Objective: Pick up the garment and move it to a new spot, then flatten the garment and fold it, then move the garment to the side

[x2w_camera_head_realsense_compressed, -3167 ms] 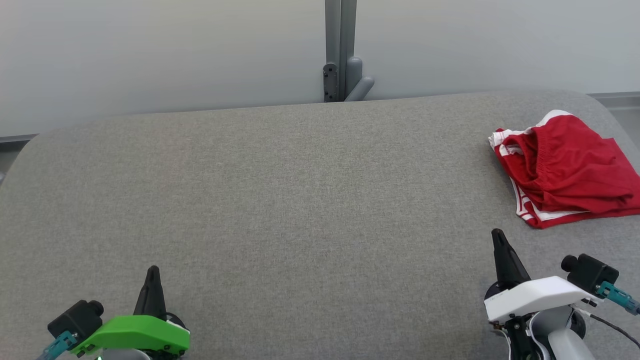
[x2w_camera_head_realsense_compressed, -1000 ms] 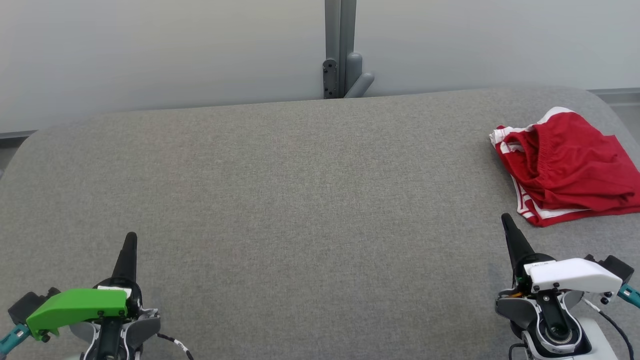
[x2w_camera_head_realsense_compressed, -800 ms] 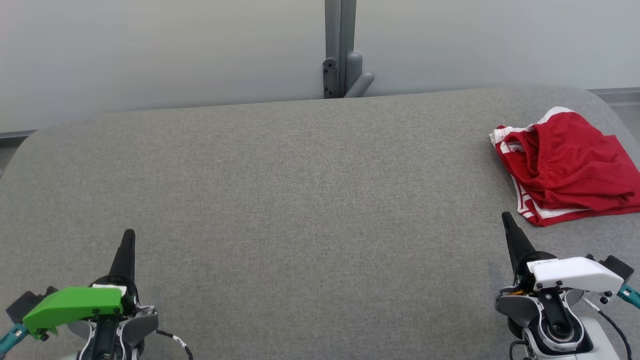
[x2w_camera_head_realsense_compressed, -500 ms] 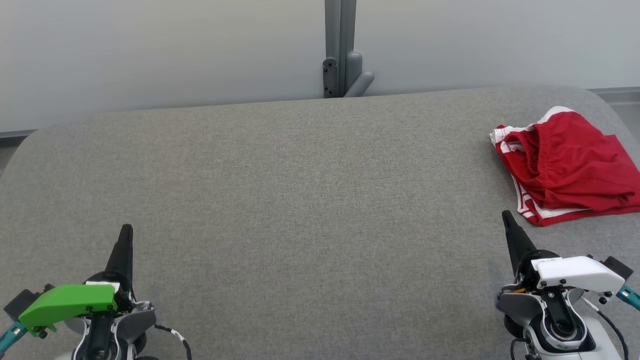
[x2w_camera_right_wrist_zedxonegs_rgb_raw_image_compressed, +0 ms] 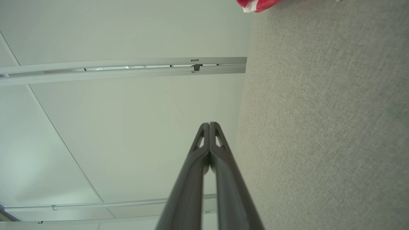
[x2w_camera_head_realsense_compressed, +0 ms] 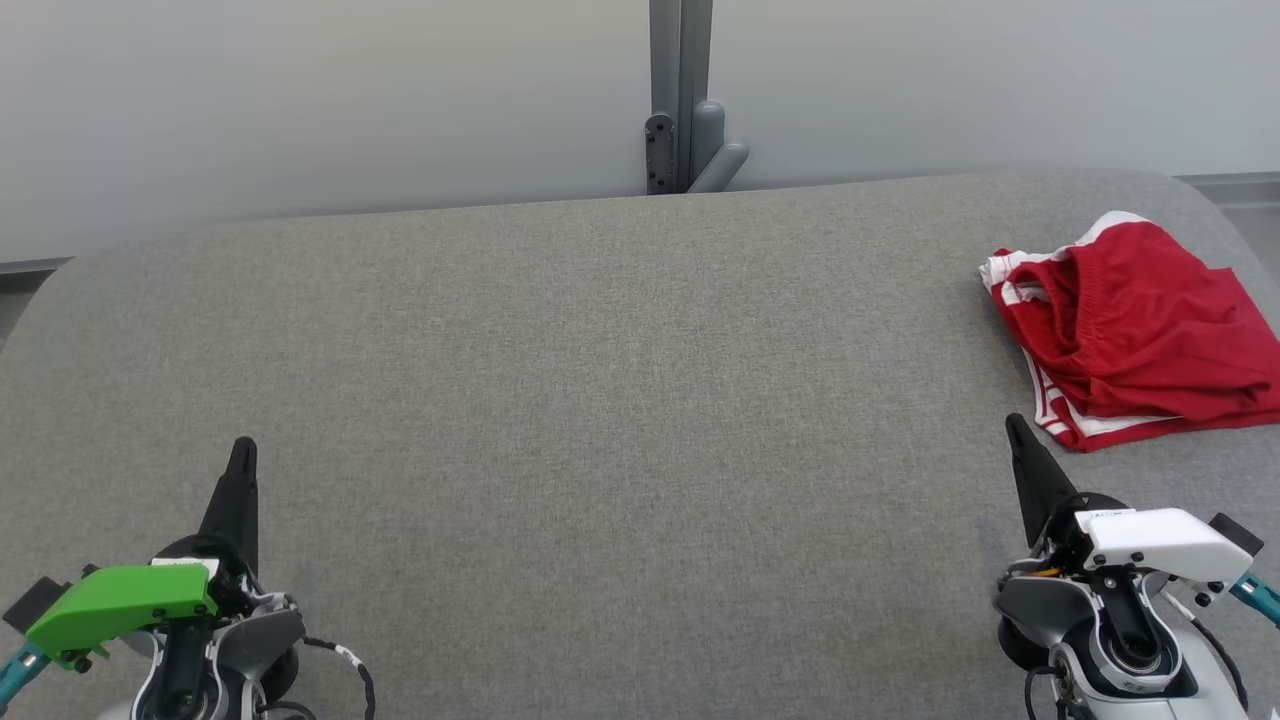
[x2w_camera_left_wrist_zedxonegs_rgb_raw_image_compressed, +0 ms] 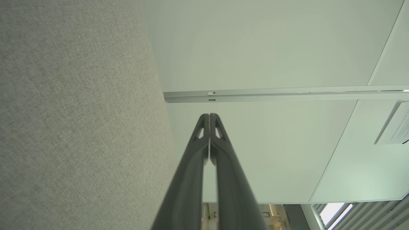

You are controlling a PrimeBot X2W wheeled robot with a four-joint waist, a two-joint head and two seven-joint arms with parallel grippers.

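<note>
Since a few seconds ago my left gripper (x2w_camera_head_realsense_compressed: 243, 450) has reached farther up the grey fabric surface (x2w_camera_head_realsense_compressed: 600, 380). It and my right gripper (x2w_camera_head_realsense_compressed: 1013, 425) are pressed closed, holding nothing. The red garment (x2w_camera_head_realsense_compressed: 1130, 330) lies folded at the far right, apart from my right fingertips, its right edge cut off. Pale wall panels (x2w_camera_head_realsense_compressed: 300, 100) and a grey post (x2w_camera_head_realsense_compressed: 680, 90) stand behind.
</note>
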